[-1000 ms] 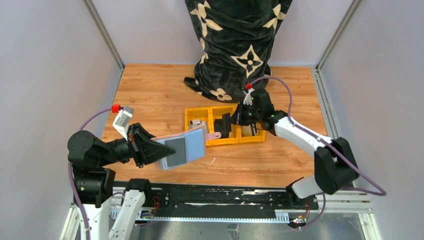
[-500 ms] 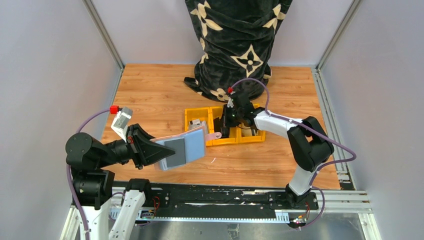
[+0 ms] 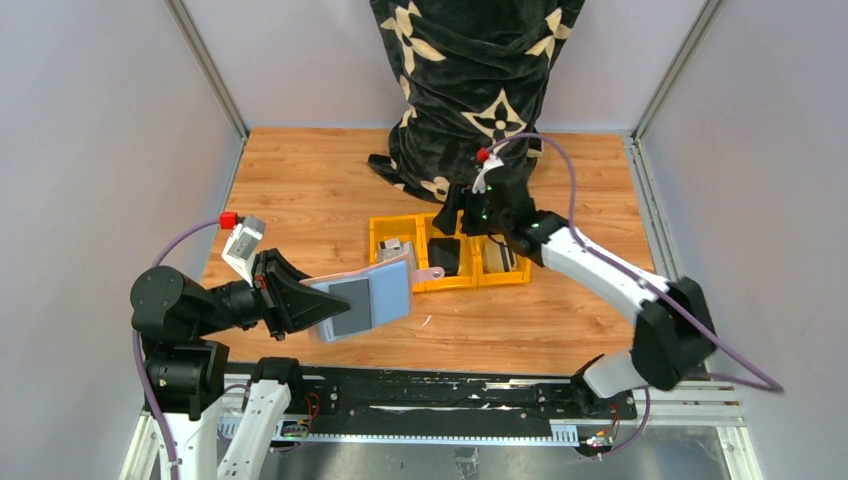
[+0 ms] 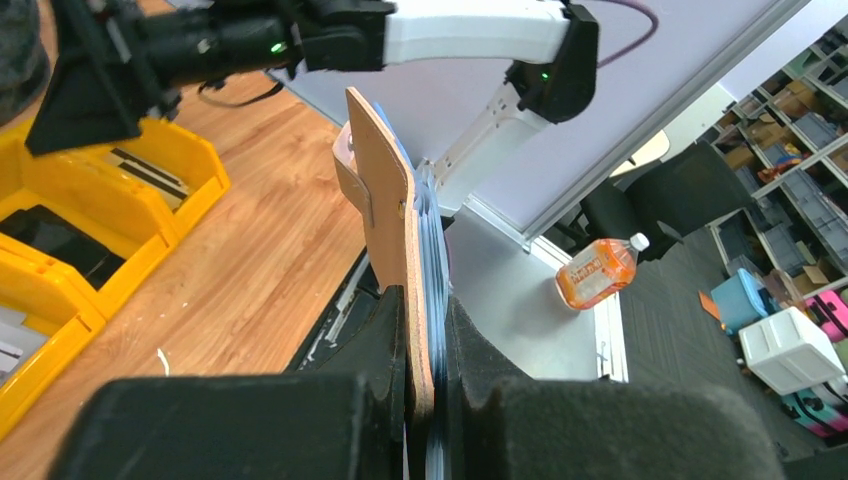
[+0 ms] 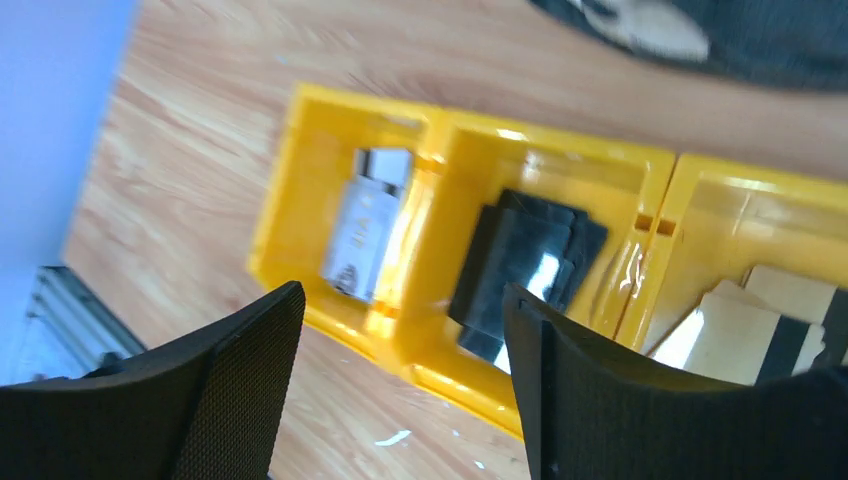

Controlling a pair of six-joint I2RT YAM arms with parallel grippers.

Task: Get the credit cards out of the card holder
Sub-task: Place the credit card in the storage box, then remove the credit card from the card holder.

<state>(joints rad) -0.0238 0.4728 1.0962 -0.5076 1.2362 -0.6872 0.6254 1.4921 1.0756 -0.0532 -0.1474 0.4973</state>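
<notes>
Left claw (image 4: pixel 425 305) clenched on card holder (image 4: pixel 385 185), credit cards (image 3: pixel 392 290) inside | right claw (image 5: pixel 400 305) released above yellow tray (image 5: pixel 345 100)

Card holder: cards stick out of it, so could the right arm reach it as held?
Probably yes: the right gripper hovers open-jawed over the yellow tray, nothing between it and the card holder.

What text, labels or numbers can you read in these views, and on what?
Nothing is legible in any view.
Orange bottle label: too small and blurred.
Silvery card in the yellow tray: marks blurred.
Card holder in the left end effector: no print visible.
Black cloth: cream flower motifs only, no letters.
</notes>
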